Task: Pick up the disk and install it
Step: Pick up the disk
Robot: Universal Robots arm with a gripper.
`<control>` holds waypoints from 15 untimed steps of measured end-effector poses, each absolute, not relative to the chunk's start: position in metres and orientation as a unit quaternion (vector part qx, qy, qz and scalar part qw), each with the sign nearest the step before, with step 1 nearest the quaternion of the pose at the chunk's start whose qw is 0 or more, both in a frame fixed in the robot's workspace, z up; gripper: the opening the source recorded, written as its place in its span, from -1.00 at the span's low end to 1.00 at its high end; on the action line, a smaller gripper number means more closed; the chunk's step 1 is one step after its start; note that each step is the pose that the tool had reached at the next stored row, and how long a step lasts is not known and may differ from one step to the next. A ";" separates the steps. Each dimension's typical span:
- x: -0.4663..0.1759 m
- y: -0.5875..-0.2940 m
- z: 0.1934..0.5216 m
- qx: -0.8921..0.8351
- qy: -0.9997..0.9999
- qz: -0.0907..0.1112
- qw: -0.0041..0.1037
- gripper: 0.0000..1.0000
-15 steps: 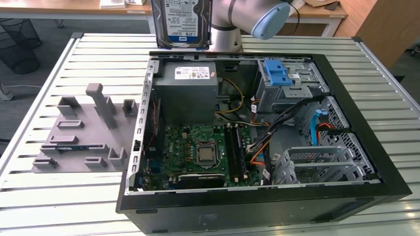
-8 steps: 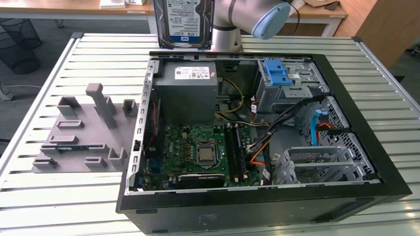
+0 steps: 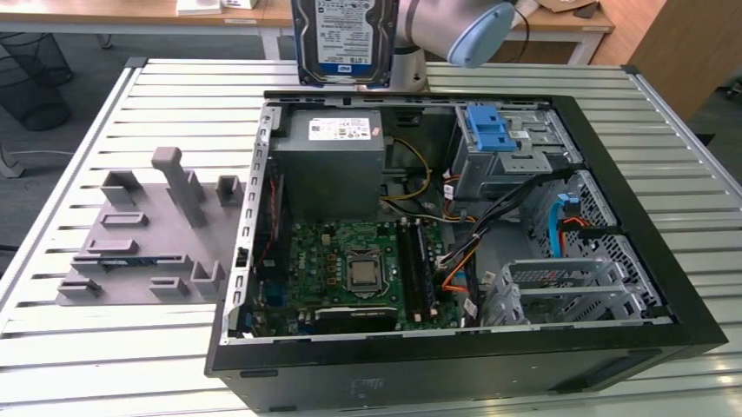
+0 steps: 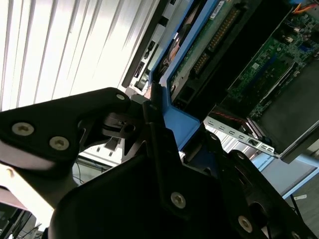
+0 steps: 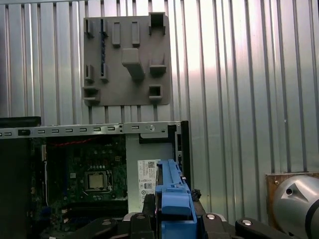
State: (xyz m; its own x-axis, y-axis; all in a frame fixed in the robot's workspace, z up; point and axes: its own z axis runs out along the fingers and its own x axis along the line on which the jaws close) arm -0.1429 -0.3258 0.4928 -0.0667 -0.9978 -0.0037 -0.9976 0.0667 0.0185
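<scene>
The disk (image 3: 342, 39) hangs upright above the far edge of the open computer case, its white and blue label facing the exterior camera. The robot arm (image 3: 464, 26) stands just behind it. In the first wrist view, the disk's blue bracket (image 5: 173, 191) sits between the black fingers of my gripper (image 5: 172, 211), which is shut on it. The second wrist view shows the blue bracket (image 4: 177, 122), the disk's green circuit-board side (image 4: 214, 45) and the gripper (image 4: 159, 117) clamped on the bracket's edge.
The open case (image 3: 238, 261) lies on a slatted metal table (image 3: 174, 95). It holds a grey power supply box (image 3: 330, 165), a motherboard (image 3: 360, 261), a blue latch piece (image 3: 493, 130) on a drive cage, and loose cables. A grey fixture plate (image 3: 151, 234) lies at the exterior view's left.
</scene>
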 end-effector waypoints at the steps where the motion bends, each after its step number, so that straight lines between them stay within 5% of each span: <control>1: -0.142 -0.326 0.493 0.683 -0.730 -0.008 0.005 -0.26; 15: -0.132 -0.326 0.493 0.683 -0.730 -0.008 0.005 -0.26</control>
